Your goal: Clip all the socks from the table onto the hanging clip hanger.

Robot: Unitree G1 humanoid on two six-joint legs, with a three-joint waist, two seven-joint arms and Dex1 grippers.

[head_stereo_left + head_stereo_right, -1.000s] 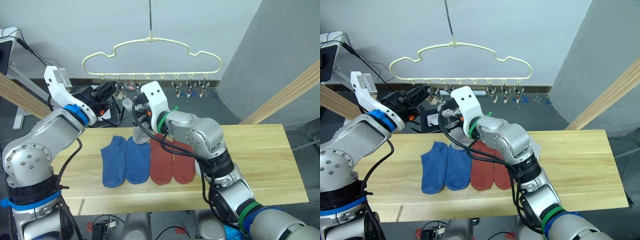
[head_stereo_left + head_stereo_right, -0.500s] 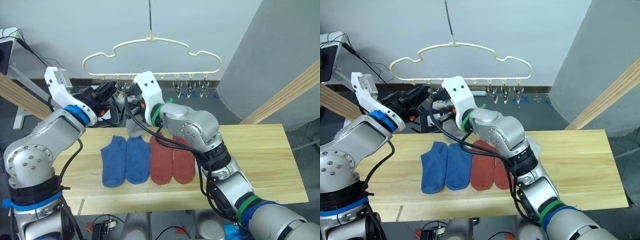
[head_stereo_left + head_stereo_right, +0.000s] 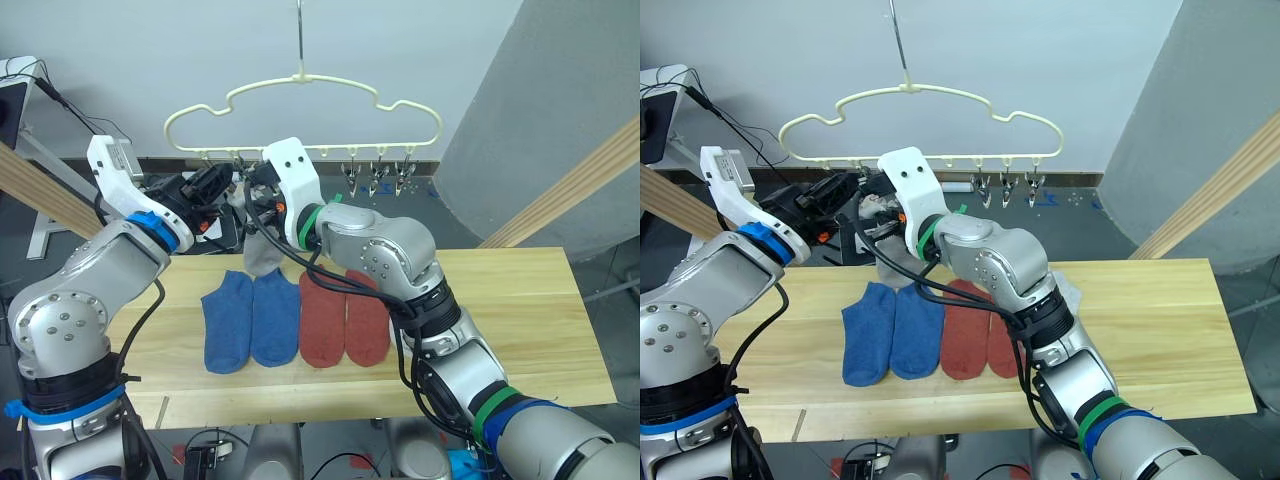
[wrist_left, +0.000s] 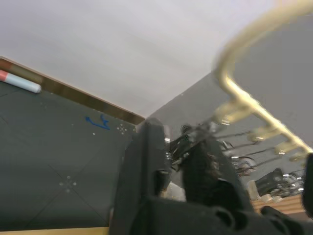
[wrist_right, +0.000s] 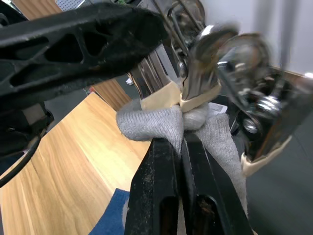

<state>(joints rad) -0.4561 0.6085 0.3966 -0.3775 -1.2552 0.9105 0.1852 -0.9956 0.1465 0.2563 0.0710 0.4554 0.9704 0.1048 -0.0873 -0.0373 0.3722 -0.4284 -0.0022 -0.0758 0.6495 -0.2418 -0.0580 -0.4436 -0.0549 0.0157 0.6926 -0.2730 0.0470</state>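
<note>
The pale yellow clip hanger point(image 3: 300, 100) hangs above the table's point(image 3: 520, 300) far edge, with a row of metal clips under it. My left gripper point(image 3: 222, 180) is shut on one of the leftmost clips point(image 4: 176, 147). My right gripper point(image 3: 248, 192) is shut on the top of a light grey sock point(image 3: 262, 255), which dangles over the table. In the right wrist view the sock's top edge point(image 5: 151, 122) lies between that clip's pale pads point(image 5: 195, 100). Two blue socks point(image 3: 250, 320) and two rust-red socks point(image 3: 345, 320) lie flat in a row on the table.
Slanted wooden beams stand at the left point(image 3: 40, 190) and at the right point(image 3: 570, 190). A grey panel point(image 3: 560, 90) rises behind the table's right end. A bit of light grey fabric point(image 3: 1072, 288) peeks out behind my right forearm. Empty clips point(image 3: 385, 178) hang to the right.
My right gripper has carried the grey sock a little up and to the left, close by the clip my left gripper holds. The left arm has stayed put.
</note>
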